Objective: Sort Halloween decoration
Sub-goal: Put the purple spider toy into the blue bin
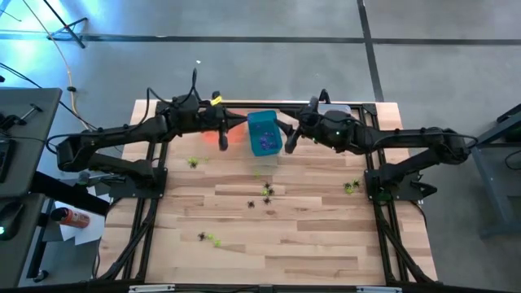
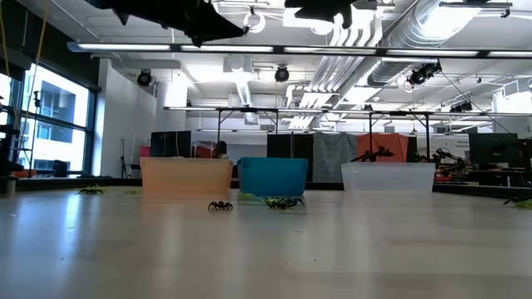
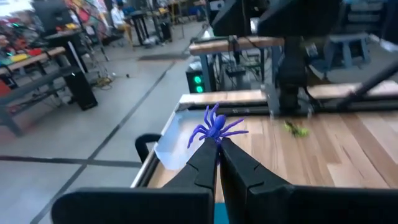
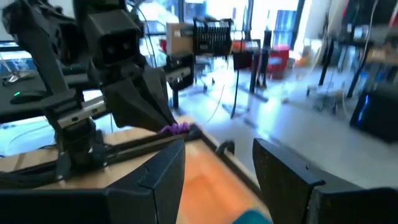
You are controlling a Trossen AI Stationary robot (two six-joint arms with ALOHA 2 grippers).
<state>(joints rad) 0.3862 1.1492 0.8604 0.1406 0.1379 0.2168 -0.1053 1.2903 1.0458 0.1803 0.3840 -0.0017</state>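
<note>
A purple spider decoration (image 3: 214, 126) sticks up from the tips of my left gripper (image 3: 217, 143), which is shut on it. That gripper (image 1: 241, 121) hovers high at the table's far side, between the orange bin (image 1: 221, 137) and the teal bin (image 1: 264, 133). My right gripper (image 4: 217, 155) is open and holds nothing; it hovers on the teal bin's other side (image 1: 286, 140), facing the left gripper. More small decorations in green and black lie scattered on the tabletop (image 1: 267, 192), (image 1: 352, 186), (image 1: 207, 238), (image 1: 193, 162). My left gripper pinches the purple spider by its underside (image 3: 217, 138), between the very tips of its two fingers. The fingers point about level, coming from the table's left. The spider is lifted clear, high above the table, with its legs spread above the fingertips.
The orange bin (image 2: 186, 177), the teal bin (image 2: 273, 176) and the clear bin (image 2: 388, 177) stand in a row along the far edge. A black spider (image 2: 220, 205) and a green one (image 2: 283, 202) lie in front of them. Both arms' frames flank the table.
</note>
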